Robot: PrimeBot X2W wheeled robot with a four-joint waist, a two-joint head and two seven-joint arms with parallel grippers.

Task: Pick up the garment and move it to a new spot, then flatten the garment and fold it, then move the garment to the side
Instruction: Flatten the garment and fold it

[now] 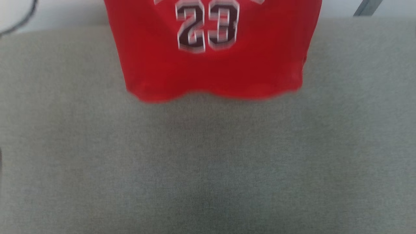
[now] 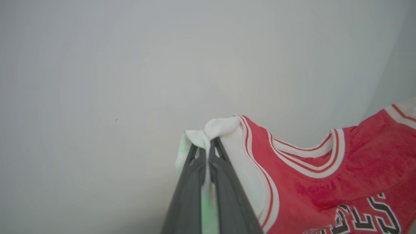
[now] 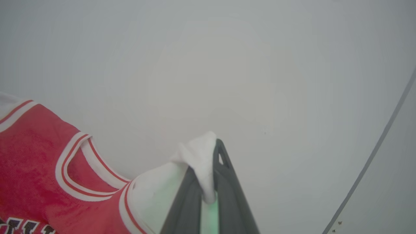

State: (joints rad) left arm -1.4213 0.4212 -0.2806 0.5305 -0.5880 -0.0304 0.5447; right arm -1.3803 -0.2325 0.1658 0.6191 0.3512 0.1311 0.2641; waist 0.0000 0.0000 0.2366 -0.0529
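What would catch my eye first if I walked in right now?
A bright red jersey numbered 23 hangs at the top centre of the head view, its wavy hem over a grey fabric surface. In the wrist views, the left gripper and the right gripper each pinch one of its white sleeves, holding it spread between them against a pale wall.

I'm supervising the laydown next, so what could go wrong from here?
The left gripper and right gripper each pinch only a small bunch of white sleeve; either could slip, dropping the garment lopsided. Its wavy hem hangs by the grey surface and may tuck under when lowered.
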